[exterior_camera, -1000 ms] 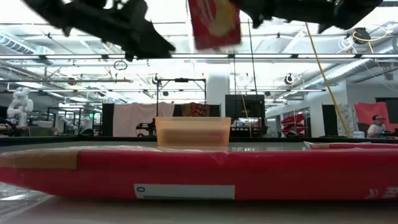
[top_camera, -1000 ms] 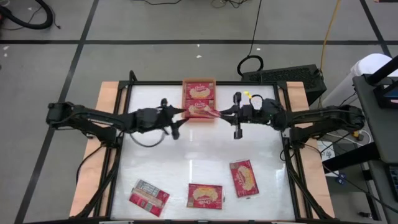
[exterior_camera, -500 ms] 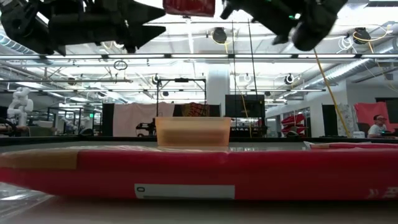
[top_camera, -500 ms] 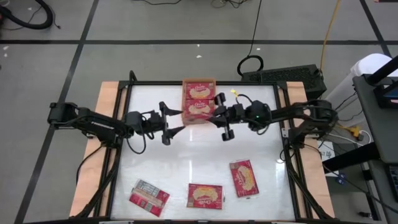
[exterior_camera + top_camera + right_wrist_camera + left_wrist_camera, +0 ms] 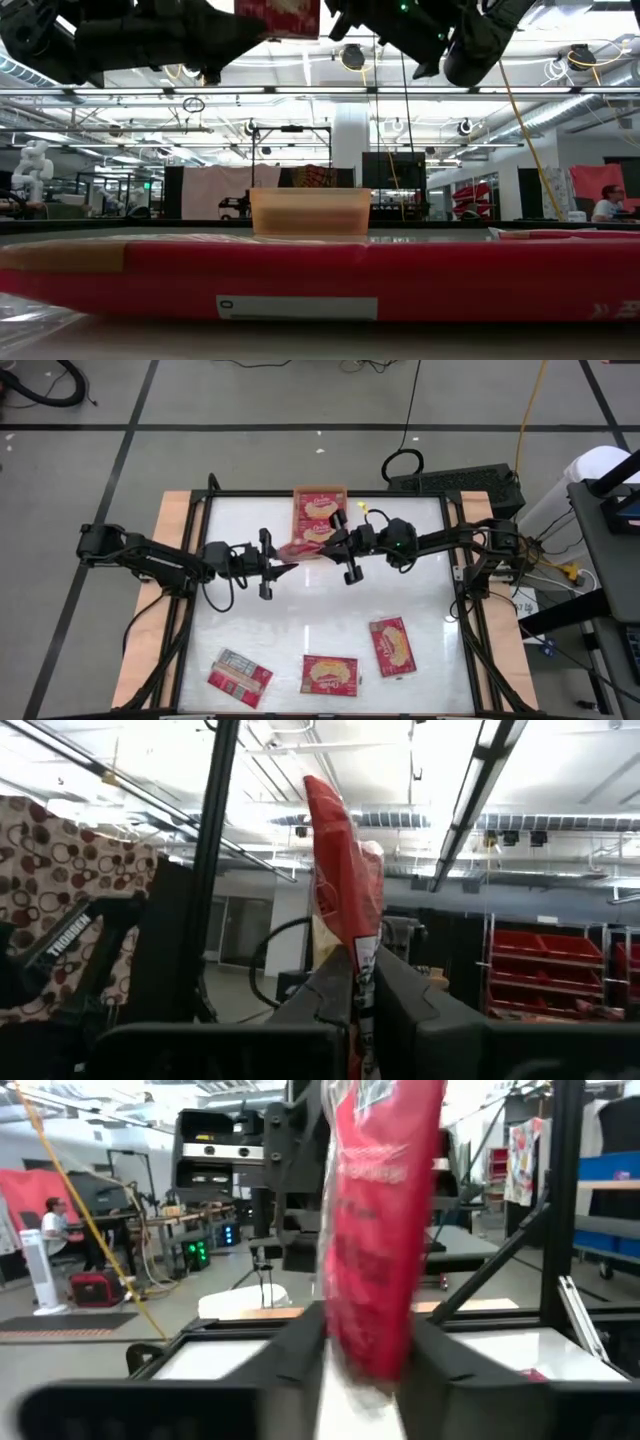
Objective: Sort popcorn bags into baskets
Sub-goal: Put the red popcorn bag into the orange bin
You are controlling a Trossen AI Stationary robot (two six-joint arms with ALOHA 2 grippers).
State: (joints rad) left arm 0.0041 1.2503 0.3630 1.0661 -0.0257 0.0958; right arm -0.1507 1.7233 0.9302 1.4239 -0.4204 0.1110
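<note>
One red popcorn bag (image 5: 300, 549) hangs in the air between my two grippers, just near of the orange basket (image 5: 297, 500). The basket stands at the table's far edge with two bags in it. My right gripper (image 5: 337, 546) comes in from the right and is shut on the bag (image 5: 340, 860). From the left, my left gripper (image 5: 284, 563) is closing its fingers on the bag's other end (image 5: 380, 1230). In the low view only the bag's lower edge (image 5: 278, 15) shows at the top. My left gripper has one finger (image 5: 305, 1345) on each side of the bag's end (image 5: 375, 1355), not yet pinching it. The fingers come from the table's left, tipped slightly up. The bag stands up past them, clear of the table. My right gripper pinches the bag's opposite edge (image 5: 358, 942) between its two shut fingers (image 5: 330, 985). It reaches in from the table's right, slanting upward. The bag rises above the fingertips on edge and is lifted clear.
Three more bags lie near the table's near edge: one back-up at the left (image 5: 240, 677), one in the middle (image 5: 330, 675), one toward the right (image 5: 392, 647). In the low view a bag (image 5: 320, 280) fills the foreground, with the basket (image 5: 310, 212) behind it.
My right gripper has carried the bag toward the table's left, off the basket, and tipped its fingers upward, so the bag has risen in the low view. My left gripper has tipped up too, narrowed its fingers, and now has the bag's end between them.
</note>
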